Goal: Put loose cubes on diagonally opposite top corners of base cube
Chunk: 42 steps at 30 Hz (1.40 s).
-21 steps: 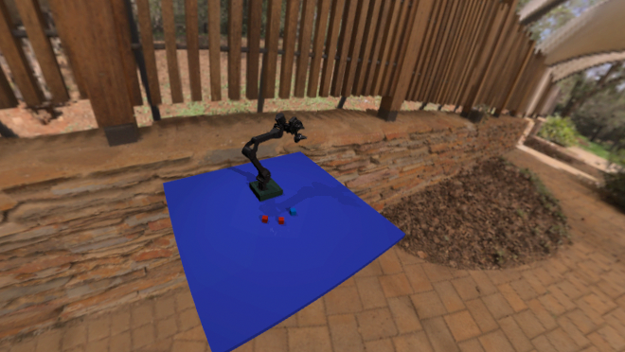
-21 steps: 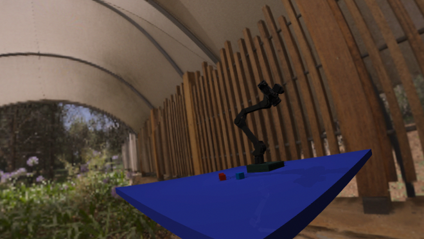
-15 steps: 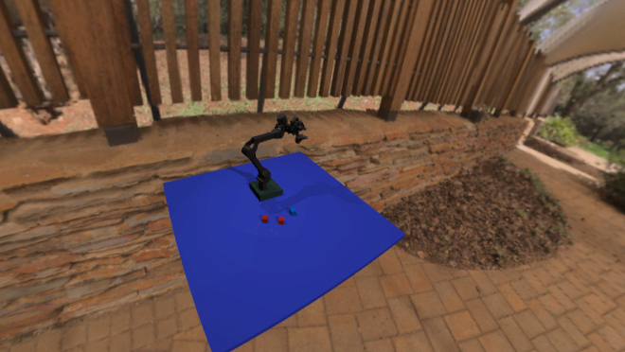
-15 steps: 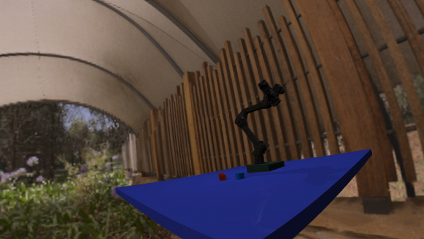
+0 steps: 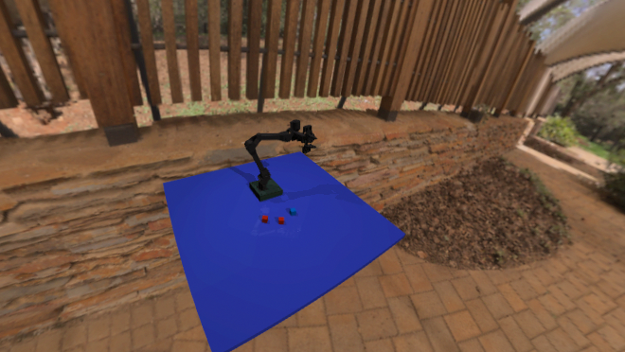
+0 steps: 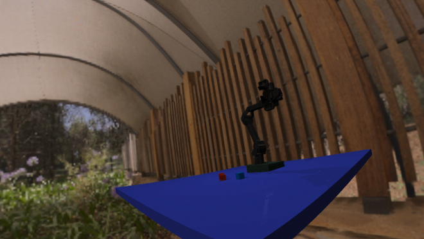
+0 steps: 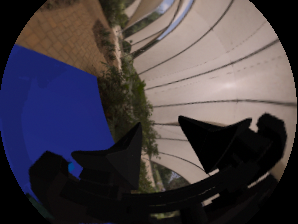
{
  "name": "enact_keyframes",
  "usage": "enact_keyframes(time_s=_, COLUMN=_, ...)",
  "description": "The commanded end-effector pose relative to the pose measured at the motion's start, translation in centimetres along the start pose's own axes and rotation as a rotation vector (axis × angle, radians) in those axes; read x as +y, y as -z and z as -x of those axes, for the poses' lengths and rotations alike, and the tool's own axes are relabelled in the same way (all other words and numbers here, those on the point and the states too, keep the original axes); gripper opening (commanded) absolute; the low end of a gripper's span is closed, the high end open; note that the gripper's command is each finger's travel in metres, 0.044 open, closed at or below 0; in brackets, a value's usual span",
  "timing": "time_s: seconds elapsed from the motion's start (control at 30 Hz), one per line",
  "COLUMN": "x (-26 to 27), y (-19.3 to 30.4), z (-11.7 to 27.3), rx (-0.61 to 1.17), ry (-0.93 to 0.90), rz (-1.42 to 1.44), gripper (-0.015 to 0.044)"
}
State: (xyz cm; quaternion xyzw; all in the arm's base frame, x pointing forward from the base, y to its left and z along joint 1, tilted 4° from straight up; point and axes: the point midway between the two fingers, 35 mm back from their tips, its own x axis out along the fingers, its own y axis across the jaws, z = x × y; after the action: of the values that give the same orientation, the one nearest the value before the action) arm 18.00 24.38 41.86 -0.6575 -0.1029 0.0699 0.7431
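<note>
Exterior view: dim, the arm (image 5: 256, 149) (image 6: 254, 128) nearly black
Surface (image 5: 284, 265) (image 6: 225, 205) (image 7: 55, 110): faint pale glare; soft arm shadow in the top view
Backdrop: blurry
Wrist view: round, black-cornered, curved by distortion; gripper (image 7: 160, 121) in dark silhouette

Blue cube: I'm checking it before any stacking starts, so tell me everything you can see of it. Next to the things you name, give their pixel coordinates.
The blue cube (image 5: 293, 211) (image 6: 239, 175) is small, plain and opaque-looking, with flat faces and no visible markings. It sits level on the blue table top (image 5: 265, 284) (image 6: 225, 202), near the arm's dark base, apart from both red cubes. The gripper isn't touching it.
</note>
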Motion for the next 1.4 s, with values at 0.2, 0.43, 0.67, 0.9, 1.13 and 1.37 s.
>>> enact_keyframes(time_s=0.2, x=4.1, y=2.9, z=-6.2, rx=0.084, ry=-0.118, rz=0.200, gripper=0.0265)
enact_keyframes(time_s=0.43, x=7.7, y=6.7, z=-9.8, rx=0.153, ry=-0.259, rz=0.297, gripper=0.0265)
enact_keyframes(time_s=0.67, x=11.5, y=11.7, z=-12.4, rx=0.231, ry=-0.436, rz=0.344, gripper=0.0265)
enact_keyframes(time_s=0.9, x=15.2, y=17.6, z=-13.5, rx=0.314, ry=-0.634, rz=0.336, gripper=0.0265)
enact_keyframes(time_s=1.13, x=18.7, y=23.6, z=-12.9, rx=0.402, ry=-0.843, rz=0.268, gripper=0.0265)
enact_keyframes(time_s=1.37, x=21.8, y=29.3, z=-10.7, rx=0.491, ry=-1.048, rz=0.137, gripper=0.0265)
